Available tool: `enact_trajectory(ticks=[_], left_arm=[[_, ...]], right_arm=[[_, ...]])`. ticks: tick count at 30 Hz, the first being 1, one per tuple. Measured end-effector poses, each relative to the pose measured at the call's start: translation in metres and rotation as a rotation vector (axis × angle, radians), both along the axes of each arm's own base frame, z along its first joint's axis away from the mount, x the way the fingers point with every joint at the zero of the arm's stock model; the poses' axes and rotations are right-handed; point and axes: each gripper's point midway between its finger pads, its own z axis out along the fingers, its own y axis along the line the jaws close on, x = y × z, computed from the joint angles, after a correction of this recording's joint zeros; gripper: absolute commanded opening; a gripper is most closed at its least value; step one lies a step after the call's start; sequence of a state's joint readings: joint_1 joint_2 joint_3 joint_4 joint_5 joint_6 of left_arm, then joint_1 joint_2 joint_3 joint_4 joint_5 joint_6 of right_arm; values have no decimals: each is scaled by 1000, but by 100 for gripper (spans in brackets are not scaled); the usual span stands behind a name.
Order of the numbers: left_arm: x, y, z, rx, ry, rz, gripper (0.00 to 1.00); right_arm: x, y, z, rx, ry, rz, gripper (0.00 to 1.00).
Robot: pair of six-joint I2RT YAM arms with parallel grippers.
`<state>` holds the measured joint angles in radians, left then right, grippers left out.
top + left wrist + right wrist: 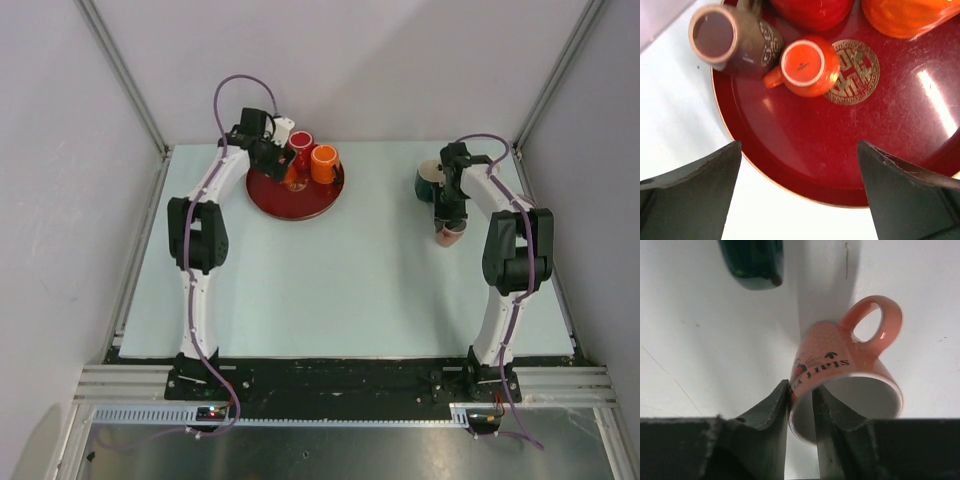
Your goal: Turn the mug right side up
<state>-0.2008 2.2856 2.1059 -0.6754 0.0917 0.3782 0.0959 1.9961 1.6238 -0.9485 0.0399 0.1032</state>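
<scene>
A pink mug (845, 365) with black lettering and a white inside hangs from my right gripper (801, 392), which is shut on its rim, one finger inside and one outside. Its mouth faces the camera and its handle (875, 320) points away. In the top view the mug (449, 236) sits low under the right gripper (452, 215) at the table's right side. My left gripper (800, 165) is open and empty over the near rim of a dark red tray (840, 160); it shows in the top view (283, 160) too.
A dark green mug (431, 183) lies just beyond the pink one, also in the right wrist view (752, 262). The red tray (270, 195) holds an upside-down small orange cup (802, 62), a brown cup (730, 40), a red cup (301, 148) and an orange cup (324, 163).
</scene>
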Motion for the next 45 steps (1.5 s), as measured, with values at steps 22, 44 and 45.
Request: enact_trajectory(ticks=[22,44,45], left_arm=[[-29,-160,13,429,-381,-1185,90],[32,-179,-36,899,-506,-1487,70],[34,-180,-37,907,-507,-1484,68]], right_arm=[[-4,-2,45,13,-94,6,72],[-19,12,55,88,-116,67,74],[-19,12,55,88,-115,70,74]])
